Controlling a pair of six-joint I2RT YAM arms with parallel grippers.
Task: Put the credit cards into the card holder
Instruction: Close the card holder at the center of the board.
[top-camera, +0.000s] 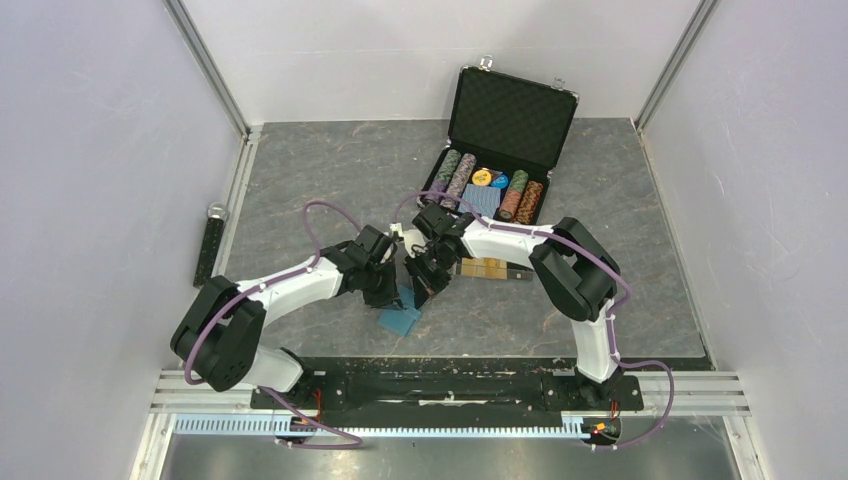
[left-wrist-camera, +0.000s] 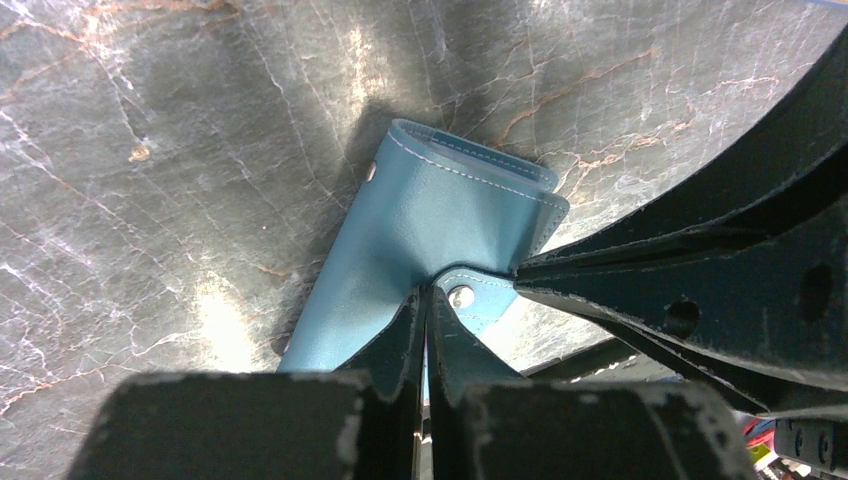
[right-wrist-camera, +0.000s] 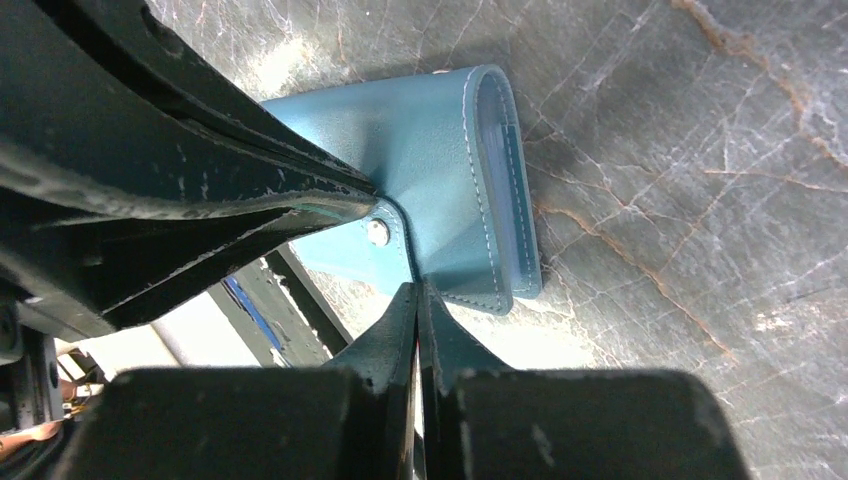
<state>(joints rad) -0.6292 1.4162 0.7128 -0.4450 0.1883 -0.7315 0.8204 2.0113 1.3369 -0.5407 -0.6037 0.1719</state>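
At the far left of the table (top-camera: 300, 170) lies a black bar (top-camera: 210, 245), apart from the work. The left gripper (left-wrist-camera: 425, 300) reaches in toward the middle, its 2 fingers pressed together on a flap of the card holder (left-wrist-camera: 430, 215), which stands tilted and partly lifted near the front centre of the table, its folded end resting on the surface. Just beside that grip sits the snap tab (left-wrist-camera: 462, 296). The right gripper (right-wrist-camera: 415, 295) comes in from the other side, its fingers also closed, pinching the holder's edge right below the snap. Right of both grippers, the credit cards (top-camera: 484, 267) lie flat on the table, an orange-gold one and a black one visible, neither touched. Behind them the black case (top-camera: 512, 115) stands open with its poker chips (top-camera: 520, 195).

The step in hand looks like opening the holder: 2 grips close together at the snap tab, no card loaded. Next, the 2 arms likely need to draw apart gently so the pockets show, then 1 must let go and fetch a card while the other keeps the holder steady and open.
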